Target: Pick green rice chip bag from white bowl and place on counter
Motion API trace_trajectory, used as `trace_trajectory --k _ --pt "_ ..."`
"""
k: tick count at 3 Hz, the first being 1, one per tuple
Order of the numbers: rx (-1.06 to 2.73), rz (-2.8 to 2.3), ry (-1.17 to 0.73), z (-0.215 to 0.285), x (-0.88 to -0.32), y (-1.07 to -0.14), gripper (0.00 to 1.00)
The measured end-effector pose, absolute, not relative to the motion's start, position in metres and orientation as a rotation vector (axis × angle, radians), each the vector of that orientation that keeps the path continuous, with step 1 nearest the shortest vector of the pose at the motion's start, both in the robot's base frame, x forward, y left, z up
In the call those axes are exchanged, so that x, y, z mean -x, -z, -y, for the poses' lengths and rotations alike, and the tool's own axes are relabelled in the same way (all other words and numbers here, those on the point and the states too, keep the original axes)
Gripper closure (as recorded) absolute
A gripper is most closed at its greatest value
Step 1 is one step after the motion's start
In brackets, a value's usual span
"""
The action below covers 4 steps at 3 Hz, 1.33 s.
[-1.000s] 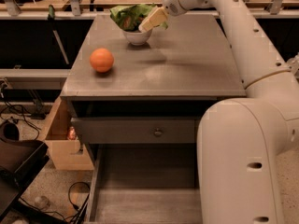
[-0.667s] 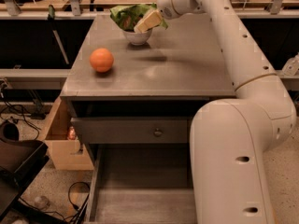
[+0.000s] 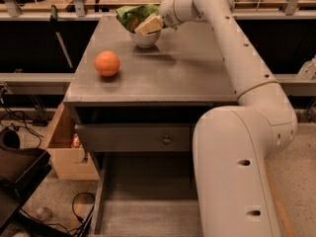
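Your green rice chip bag (image 3: 132, 15) sits in the upper middle of the frame, crumpled and resting on top of the white bowl (image 3: 144, 39) rather than down inside it. I judge that this is because the bag is wider than the bowl, so the rim props it up. Its long axis runs roughly left to right across the frame, and its left end overhangs the bowl's rim toward the upper left. Which end is the bag's top you cannot tell through the crumpling.

The claw (image 3: 149, 25) lies against the bag's lower right edge, over the bowl's mouth, reaching in from the right. That reads as lining up a grasp from the arm's own side. Whether the claw is clenched on the foil or released, you cannot tell.

The bowl stands upright near the far edge of the desk (image 3: 197, 68), with a wide stretch of grey top nearer the camera that should serve for the placement. An orange fruit (image 3: 107, 63) rests well apart from the bowl, left of centre on the desk.
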<state>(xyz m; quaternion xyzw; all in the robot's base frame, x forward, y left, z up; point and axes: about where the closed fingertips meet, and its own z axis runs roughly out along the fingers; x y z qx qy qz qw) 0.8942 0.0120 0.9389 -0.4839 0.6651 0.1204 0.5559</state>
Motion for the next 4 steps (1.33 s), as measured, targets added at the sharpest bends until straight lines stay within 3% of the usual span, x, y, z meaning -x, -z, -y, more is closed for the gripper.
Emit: trace_trajectory --k 3,4 --pt "1.141 -1.577 -0.314 -0.0234 -0.8971 -0.9298 0.88" --pt "1.144 -1.578 -0.318 -0.0262 -0.8974 -0.9274 1.0"
